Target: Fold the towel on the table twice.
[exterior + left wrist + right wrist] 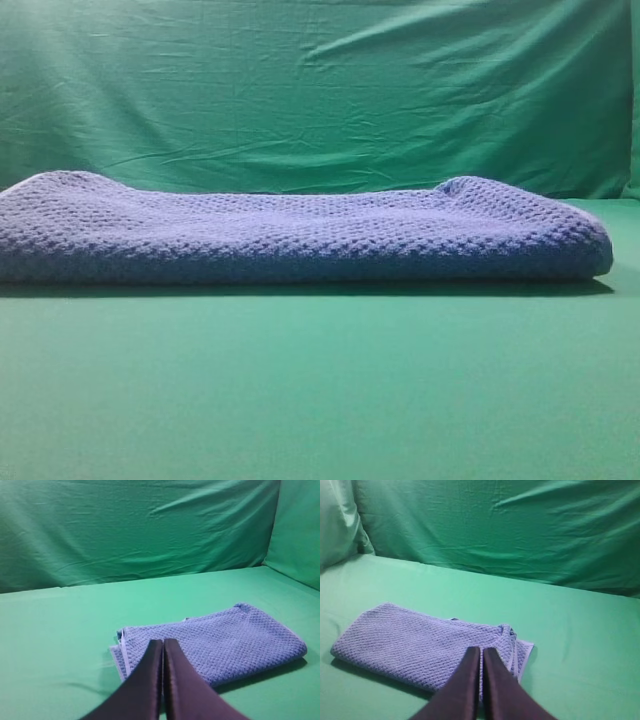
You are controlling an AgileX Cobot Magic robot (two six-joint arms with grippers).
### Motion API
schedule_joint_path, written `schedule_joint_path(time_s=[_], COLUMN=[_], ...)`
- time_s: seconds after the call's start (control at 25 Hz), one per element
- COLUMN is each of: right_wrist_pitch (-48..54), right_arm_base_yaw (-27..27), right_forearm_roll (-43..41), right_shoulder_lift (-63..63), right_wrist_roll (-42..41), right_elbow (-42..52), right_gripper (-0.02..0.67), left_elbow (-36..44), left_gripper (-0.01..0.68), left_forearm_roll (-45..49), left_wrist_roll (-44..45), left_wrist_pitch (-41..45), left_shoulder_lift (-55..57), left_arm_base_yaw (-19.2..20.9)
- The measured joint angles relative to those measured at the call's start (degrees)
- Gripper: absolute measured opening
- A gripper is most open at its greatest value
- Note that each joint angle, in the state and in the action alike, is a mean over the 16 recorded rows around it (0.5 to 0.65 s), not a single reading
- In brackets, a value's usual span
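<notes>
Lying folded on the table (320, 400), the towel (300, 235) sits free of both clenched fingers (150, 665).

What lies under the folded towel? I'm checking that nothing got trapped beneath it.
Only the table shows around the towel, with its shadow along the front edge. Anything directly beneath or between its layers is covered.

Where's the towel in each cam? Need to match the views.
Exterior high: the towel spans the middle band, cut off at the left edge, folded end at right.
Left wrist: lower centre-right, beyond the shut left claw.
Right wrist: lower left-centre, beyond the shut right claw.
Shared landmark: the wrinkled green backdrop behind the table.
</notes>
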Motion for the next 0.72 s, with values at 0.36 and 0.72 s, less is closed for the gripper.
schedule_joint_path(time_s=[0.36, 0.72], right_wrist_pitch=[1.9, -1.7], right_arm_base_yaw=[0.0, -0.1], right_forearm_roll=[1.6, 1.8], right_shoulder_lift=[-8.9, -11.4], right_wrist_roll=[-0.2, -0.3], right_elbow=[3.5, 8.9], right_gripper=[0.000, 0.000], left_elbow=[2.5, 8.5], left_gripper=[0.000, 0.000], left_forearm_roll=[-0.9, -1.4], left_wrist_roll=[0.0, 0.0], left_wrist_pitch=[0.1, -6.5], left_shoulder_lift=[-2.9, -2.9], left_arm_base_yaw=[0.0, 0.0])
